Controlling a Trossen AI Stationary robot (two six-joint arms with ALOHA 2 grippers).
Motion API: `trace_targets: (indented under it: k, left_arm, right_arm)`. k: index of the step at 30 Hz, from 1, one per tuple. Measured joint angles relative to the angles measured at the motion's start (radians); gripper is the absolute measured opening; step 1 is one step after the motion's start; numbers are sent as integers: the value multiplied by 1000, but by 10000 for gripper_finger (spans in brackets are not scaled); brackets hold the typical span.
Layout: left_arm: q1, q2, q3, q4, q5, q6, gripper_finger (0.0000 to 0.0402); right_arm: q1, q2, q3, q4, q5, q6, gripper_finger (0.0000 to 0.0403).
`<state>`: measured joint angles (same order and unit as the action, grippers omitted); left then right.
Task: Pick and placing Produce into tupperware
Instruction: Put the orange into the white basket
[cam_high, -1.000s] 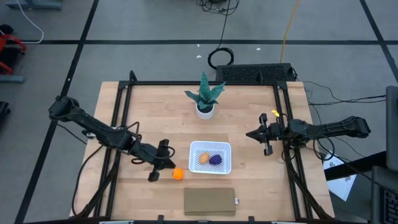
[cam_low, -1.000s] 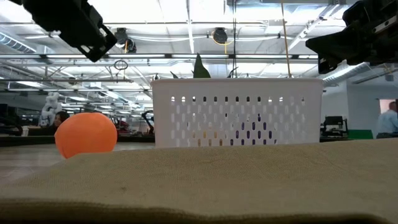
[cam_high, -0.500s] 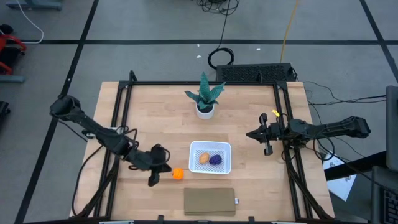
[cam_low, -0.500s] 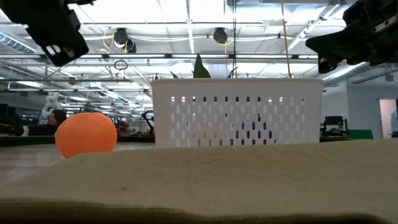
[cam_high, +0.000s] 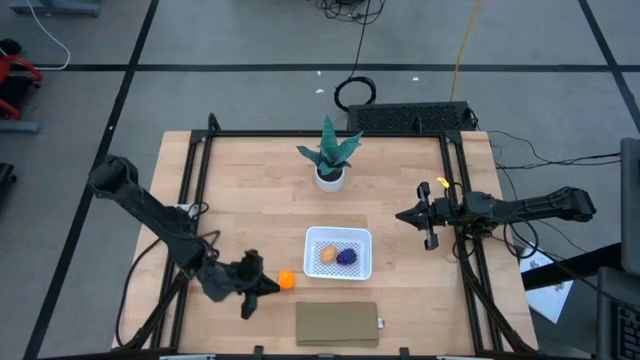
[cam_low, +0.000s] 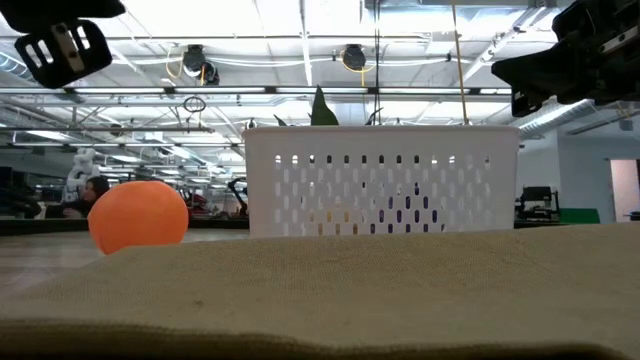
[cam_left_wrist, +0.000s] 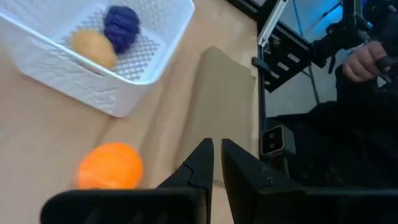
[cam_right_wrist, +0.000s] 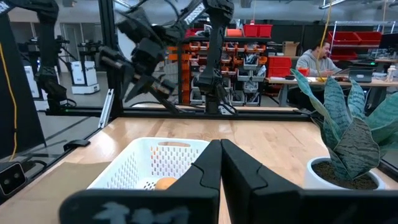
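Observation:
The white tupperware (cam_high: 338, 240) sits near the table's middle and holds the tan-yellow oval (cam_high: 327, 255) and the dark purple lump (cam_high: 346, 257). The orange ball (cam_high: 286, 281) rests on the table just left of it. My left gripper (cam_high: 268, 287) is shut, hovering beside the ball on its left-near side. In the left wrist view its fingers (cam_left_wrist: 217, 146) point past the ball (cam_left_wrist: 111, 167) toward the tan pad. My right gripper (cam_high: 402, 216), shut, waits over the table's right part, pointing at the tupperware (cam_right_wrist: 155, 163).
A flat tan pad (cam_high: 337, 323) lies at the near edge, below the tupperware. A potted green plant (cam_high: 330, 160) stands at the far middle. Black frame rails (cam_high: 195, 190) run along both sides of the table. A person sits in the room beyond (cam_right_wrist: 317, 57).
My left gripper has moved toward the table's near edge, beside the orange ball, and in the low view it has risen toward the upper left corner. The ball, the tupperware and my right arm have stayed put.

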<state>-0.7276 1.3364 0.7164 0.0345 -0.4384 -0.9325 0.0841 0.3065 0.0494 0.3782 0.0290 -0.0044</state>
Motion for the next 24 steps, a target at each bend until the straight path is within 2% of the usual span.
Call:
trace_targets:
  k: [5, 7, 11, 16, 19, 21, 24]
  left_arm:
    - [8, 132, 121, -23, 2, 4, 32]
    - [16, 170, 197, -80, 5, -14, 32]
    - [25, 241, 372, -305, 4, -99, 32]
    - [58, 319, 610, -662, 9, -251, 32]
    - [91, 357, 712, -797, 56, -318, 32]
    - [116, 376, 753, -830, 95, -303, 33]
    - [149, 383, 762, -850, 205, -256, 32]
  right_arm:
    - [0, 0, 0, 0, 0, -2, 0]
    - [0, 0, 0, 2, 0, -4, 0]
    - [0, 0, 0, -3, 0, 6, 0]
    - [0, 0, 0, -9, 0, 8, 0]
    - [0, 0, 0, -11, 0, 8, 0]
    - [0, 0, 0, -10, 0, 1, 0]
    - [0, 0, 0, 15, 0, -25, 0]
